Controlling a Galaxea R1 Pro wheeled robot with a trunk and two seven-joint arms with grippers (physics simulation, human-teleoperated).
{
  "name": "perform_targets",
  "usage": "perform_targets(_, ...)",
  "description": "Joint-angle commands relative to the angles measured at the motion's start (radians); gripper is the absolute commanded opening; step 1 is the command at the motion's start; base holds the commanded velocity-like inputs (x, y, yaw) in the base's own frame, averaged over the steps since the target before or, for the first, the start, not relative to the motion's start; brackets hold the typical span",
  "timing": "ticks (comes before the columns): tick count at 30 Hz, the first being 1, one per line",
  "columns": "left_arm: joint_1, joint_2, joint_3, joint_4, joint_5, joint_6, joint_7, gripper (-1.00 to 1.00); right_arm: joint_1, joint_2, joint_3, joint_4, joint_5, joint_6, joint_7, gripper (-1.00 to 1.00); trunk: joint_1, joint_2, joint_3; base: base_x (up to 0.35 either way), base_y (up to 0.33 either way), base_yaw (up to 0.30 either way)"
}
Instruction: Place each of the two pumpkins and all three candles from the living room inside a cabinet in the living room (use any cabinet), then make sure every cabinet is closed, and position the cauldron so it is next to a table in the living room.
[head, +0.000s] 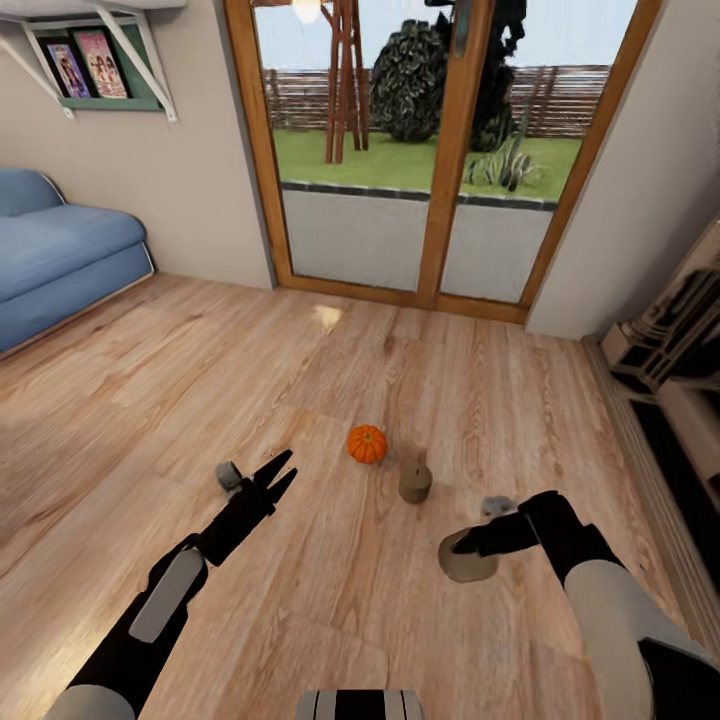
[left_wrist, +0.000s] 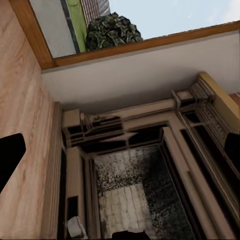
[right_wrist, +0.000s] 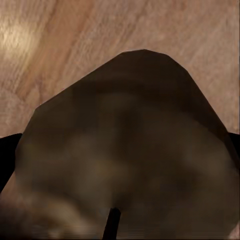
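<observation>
Head view: a light wood plank floor (head: 400, 360) runs to a wood-framed glass door (head: 440, 150) giving onto a garden; a blue sofa (head: 60, 250) stands at the left wall beneath a shelf of pictures (head: 90, 65), and part of an ornate fireplace (head: 670, 330) shows at the right edge. One small orange pumpkin (head: 367, 444) sits on the floor between the two arms, ahead of them. Just to its right stands a brownish candle (head: 415, 482), apart from the pumpkin. The left gripper (head: 278, 474) points forward over the floor, its fingers spread apart and holding nothing, with the pumpkin near its tips but not touching. The right gripper (head: 468, 548) reaches inward to a second, wider brownish candle (head: 466, 567) on the floor; whether the fingers are pressed against it cannot be told here. Left wrist view: the fireplace surround (left_wrist: 135, 135) and its dark speckled hearth (left_wrist: 140, 185) appear, with the pale wall and the door frame beyond; dark fingers show at the picture's left and right edges. Right wrist view: the wider candle (right_wrist: 130, 150), its dark wick visible, lies very close before the camera on the plank floor (right_wrist: 60, 45); dark finger edges show at both sides, yet contact cannot be confirmed.
</observation>
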Motion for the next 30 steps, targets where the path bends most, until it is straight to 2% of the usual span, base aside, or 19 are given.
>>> perform_targets(1, -0.002, -0.014, -0.013, 0.0, 0.01, 0.006, 0.022, 1.0, 0.001, -0.045, -0.006, -0.002, 0.018, -0.003, 0.058, -1.0, 0.0, 0.0, 0.003, 0.0, 0.0, 0.0)
perform_targets(3, -0.003, -0.025, -0.02, 0.0, 0.009, 0.006, 0.052, 1.0, 0.001, -0.092, -0.007, -0.002, 0.018, -0.004, 0.131, -1.0, -0.001, 0.0, 0.011, 0.0, 0.0, 0.0)
perform_targets(5, -0.003, -0.028, -0.022, 0.0, 0.009, 0.005, 0.059, 1.0, 0.001, -0.118, -0.007, -0.002, 0.017, -0.005, 0.176, -1.0, -0.002, 0.001, 0.019, 0.0, 0.0, 0.0)
perform_targets(8, -0.003, -0.029, -0.031, 0.0, 0.009, 0.005, 0.062, 1.0, 0.002, -0.143, -0.007, -0.002, 0.017, -0.006, 0.218, -1.0, -0.004, 0.002, 0.03, 0.0, 0.0, 0.0)
perform_targets(16, -0.003, -0.027, -0.038, 0.002, 0.01, 0.003, 0.053, 1.0, 0.011, -0.144, -0.01, -0.002, 0.003, -0.005, 0.234, -1.0, -0.007, 0.004, 0.061, 0.0, 0.0, 0.0)
perform_targets(23, -0.003, -0.021, -0.037, 0.003, 0.011, 0.002, 0.026, 1.0, 0.012, -0.144, -0.015, -0.002, -0.002, -0.005, 0.274, -1.0, -0.007, 0.004, 0.061, 0.0, 0.0, -0.013)
perform_targets(30, -0.003, -0.021, -0.037, 0.004, 0.011, 0.002, 0.02, 1.0, 0.012, -0.144, -0.018, -0.002, -0.004, -0.004, 0.28, -1.0, -0.007, 0.004, 0.065, 0.0, 0.0, -0.193)
